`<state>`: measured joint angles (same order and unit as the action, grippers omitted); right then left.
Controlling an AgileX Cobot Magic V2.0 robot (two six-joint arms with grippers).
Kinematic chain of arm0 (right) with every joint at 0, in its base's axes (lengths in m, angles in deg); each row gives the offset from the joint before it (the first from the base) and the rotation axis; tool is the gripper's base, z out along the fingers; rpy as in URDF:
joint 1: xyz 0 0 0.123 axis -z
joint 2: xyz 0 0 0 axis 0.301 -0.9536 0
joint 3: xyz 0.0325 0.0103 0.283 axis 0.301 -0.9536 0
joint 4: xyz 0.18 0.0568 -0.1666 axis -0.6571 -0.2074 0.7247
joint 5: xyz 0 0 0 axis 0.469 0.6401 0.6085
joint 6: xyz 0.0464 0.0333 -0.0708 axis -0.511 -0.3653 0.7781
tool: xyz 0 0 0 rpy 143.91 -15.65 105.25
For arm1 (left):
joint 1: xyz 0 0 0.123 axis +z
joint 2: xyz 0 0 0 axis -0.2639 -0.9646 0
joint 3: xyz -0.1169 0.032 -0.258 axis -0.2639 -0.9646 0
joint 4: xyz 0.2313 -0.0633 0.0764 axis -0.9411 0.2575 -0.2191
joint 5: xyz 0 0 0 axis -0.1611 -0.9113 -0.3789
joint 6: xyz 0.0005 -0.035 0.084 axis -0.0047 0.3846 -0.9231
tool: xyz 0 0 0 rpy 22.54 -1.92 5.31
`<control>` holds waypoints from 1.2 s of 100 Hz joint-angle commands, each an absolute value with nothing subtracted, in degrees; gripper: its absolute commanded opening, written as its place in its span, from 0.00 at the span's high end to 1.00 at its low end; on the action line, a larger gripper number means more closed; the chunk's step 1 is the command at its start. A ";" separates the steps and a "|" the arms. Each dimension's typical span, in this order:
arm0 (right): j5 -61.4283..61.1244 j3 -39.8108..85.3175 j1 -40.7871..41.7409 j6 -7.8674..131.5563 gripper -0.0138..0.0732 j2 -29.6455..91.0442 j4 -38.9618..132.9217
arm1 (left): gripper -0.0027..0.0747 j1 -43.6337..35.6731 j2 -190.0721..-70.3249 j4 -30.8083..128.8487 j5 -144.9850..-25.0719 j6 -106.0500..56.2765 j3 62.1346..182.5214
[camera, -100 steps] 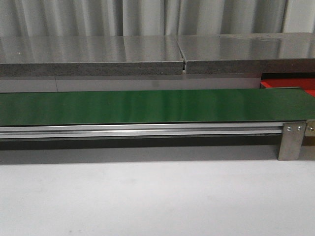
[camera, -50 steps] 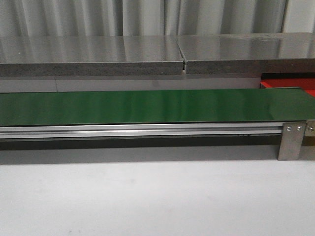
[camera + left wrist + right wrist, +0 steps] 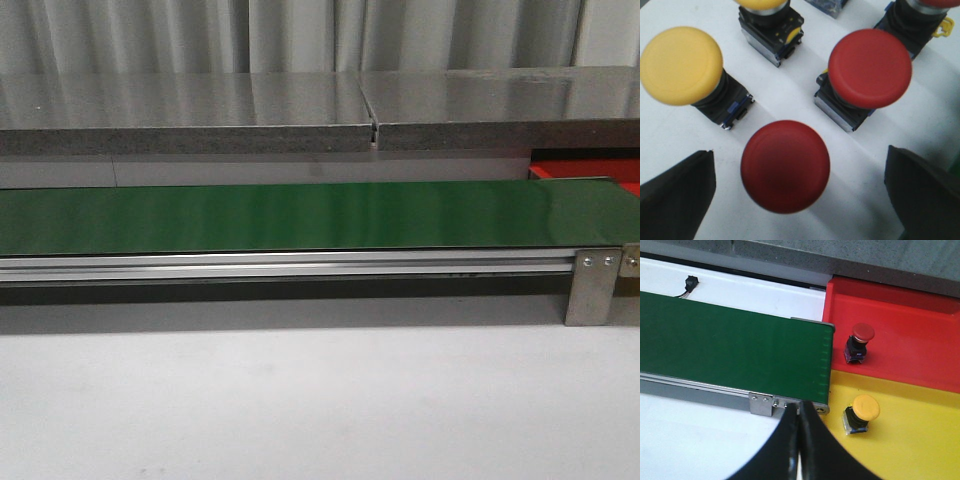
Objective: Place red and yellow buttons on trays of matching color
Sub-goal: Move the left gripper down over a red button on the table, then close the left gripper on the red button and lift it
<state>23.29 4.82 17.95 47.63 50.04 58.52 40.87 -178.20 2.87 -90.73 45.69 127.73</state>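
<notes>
1. Across the three front-view frames nothing shifted: the green belt stayed bare, and neither arm entered that view. I judged this the left gripper's descent toward a pick, with no button in transit.

2. In the left wrist view the nearest red button stood upright on the white table, between the spread fingers of the left gripper, which touched nothing. It seemed the likely next pick.

3. Around that button I counted four more: a second red button near it, a yellow button to its other side, and beyond these a partly cropped yellow one and a red-capped one. That made three red, two yellow waiting.

4. In the right wrist view one red button stood inside the red tray, and one yellow button stood inside the yellow tray. Both trays touched the belt's end.

5. The right gripper hung near the belt's end with fingers pressed together, empty.
</notes>
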 commanded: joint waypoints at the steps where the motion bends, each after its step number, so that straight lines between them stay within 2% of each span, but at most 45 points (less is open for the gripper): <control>1: 19.53 6.34 17.85 48.02 0.92 50.24 58.34 | 0.10 40.95 -176.13 2.73 -89.28 46.33 130.12; 37: 19.53 6.34 17.85 48.02 0.92 50.24 58.34 | 0.12 40.95 -176.42 2.36 -89.58 46.33 131.69; 51: 19.53 6.34 17.85 48.02 0.92 50.24 58.34 | 0.31 40.95 -176.42 1.86 -90.75 46.33 131.69; 73: 19.53 6.34 17.85 48.02 0.92 50.24 58.34 | 0.75 41.04 -176.07 0.62 -92.98 46.33 131.69; 82: 19.53 6.34 17.85 48.02 0.92 50.24 58.34 | 0.85 41.04 -175.20 -0.76 -94.15 46.33 131.69; 101: 19.53 6.34 17.85 48.02 0.92 50.24 58.34 | 0.96 41.04 -170.86 -1.51 -96.72 46.33 131.69; 120: 19.53 6.34 17.85 48.02 0.92 50.24 58.34 | 0.98 40.62 -164.26 -1.51 -98.81 46.23 131.69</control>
